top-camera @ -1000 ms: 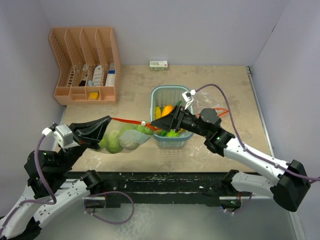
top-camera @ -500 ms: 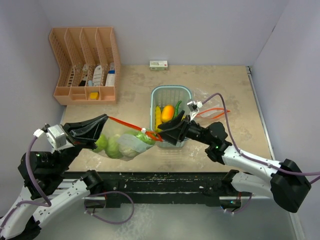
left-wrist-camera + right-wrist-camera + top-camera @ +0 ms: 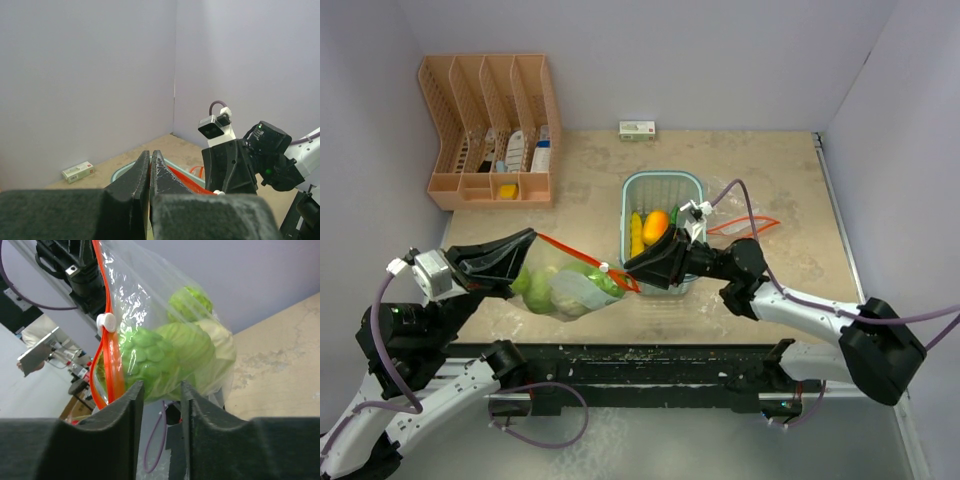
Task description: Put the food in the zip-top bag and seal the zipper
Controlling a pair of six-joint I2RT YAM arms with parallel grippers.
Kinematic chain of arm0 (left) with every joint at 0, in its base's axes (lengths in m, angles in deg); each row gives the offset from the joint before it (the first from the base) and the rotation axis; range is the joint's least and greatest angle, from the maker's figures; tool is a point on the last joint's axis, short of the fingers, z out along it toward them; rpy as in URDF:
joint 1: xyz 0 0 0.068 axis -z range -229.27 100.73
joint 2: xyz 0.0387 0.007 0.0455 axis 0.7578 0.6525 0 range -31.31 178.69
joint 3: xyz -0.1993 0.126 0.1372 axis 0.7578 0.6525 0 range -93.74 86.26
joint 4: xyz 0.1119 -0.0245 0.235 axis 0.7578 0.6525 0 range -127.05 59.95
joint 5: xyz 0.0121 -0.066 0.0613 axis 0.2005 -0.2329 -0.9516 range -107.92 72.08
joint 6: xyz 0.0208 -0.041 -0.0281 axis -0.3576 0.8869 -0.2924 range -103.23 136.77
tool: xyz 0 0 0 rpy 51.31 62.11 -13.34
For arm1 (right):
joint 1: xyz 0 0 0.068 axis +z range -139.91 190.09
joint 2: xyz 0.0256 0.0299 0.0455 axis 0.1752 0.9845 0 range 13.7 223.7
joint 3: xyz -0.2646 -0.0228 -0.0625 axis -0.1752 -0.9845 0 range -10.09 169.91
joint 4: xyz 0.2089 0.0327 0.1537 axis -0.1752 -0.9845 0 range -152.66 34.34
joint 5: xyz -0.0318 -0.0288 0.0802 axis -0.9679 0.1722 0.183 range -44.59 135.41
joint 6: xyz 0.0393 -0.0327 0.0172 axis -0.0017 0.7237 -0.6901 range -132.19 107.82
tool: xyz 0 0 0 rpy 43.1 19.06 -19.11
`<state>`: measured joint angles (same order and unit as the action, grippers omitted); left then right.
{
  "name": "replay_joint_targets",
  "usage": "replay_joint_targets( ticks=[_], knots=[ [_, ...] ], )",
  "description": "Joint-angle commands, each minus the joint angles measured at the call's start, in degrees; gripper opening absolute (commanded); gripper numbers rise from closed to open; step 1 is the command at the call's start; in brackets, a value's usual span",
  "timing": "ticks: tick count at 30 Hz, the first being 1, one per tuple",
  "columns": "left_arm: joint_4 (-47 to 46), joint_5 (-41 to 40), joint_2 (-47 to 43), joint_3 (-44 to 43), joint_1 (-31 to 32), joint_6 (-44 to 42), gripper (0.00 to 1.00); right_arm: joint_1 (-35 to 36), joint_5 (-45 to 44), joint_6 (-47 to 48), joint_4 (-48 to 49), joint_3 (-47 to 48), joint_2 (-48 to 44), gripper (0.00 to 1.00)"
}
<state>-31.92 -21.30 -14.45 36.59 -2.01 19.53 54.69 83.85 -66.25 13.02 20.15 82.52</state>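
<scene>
Since the left gripper (image 3: 531, 237) clamped the zipper (image 3: 570, 252), the zip-top bag (image 3: 565, 292) hung taut for sealing. The right gripper (image 3: 630, 266) stood part-open beside the slider (image 3: 605, 268).

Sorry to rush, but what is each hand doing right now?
Left hand: closed on the red zipper edge of the clear plastic zip-top bag.
Right hand: jaws apart at that bag; grip cannot be told.
</scene>
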Motion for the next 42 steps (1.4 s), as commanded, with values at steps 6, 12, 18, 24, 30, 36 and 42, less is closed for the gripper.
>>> replay_joint_targets(
  ticks=[6,12,18,24,30,36,42],
  knots=[
    [-7.15,-1.14,-0.73,-0.55,-0.16,-0.70,0.00,-0.04,4.29,-1.24,0.82,3.32,1.59,0.08],
    [-7.25,-1.37,-1.55,-0.62,-0.16,-0.66,0.00,-0.04,-0.27,9.19,-19.71,3.98,-6.49,0.00],
    [-6.77,-1.57,-1.83,-0.96,-0.16,-0.66,0.00,-0.02,-3.33,22.81,-36.87,6.64,-14.94,0.39],
    [-7.52,-1.39,-1.53,-0.84,-0.16,-0.23,0.00,-0.01,-9.77,23.80,-37.01,4.69,-20.30,0.75],
    [-7.75,-0.78,-0.75,-1.42,-0.20,0.03,0.00,-0.02,-8.35,21.71,-27.46,4.60,-14.51,0.74],
    [-6.87,-0.76,-1.02,-2.00,-0.16,0.04,0.00,-0.04,2.43,19.34,-17.37,4.35,-10.82,0.69],
    [-6.11,-1.63,-1.67,-1.68,-0.16,0.08,0.00,-0.02,9.22,20.01,-16.63,4.96,-11.98,0.70]
  ],
)
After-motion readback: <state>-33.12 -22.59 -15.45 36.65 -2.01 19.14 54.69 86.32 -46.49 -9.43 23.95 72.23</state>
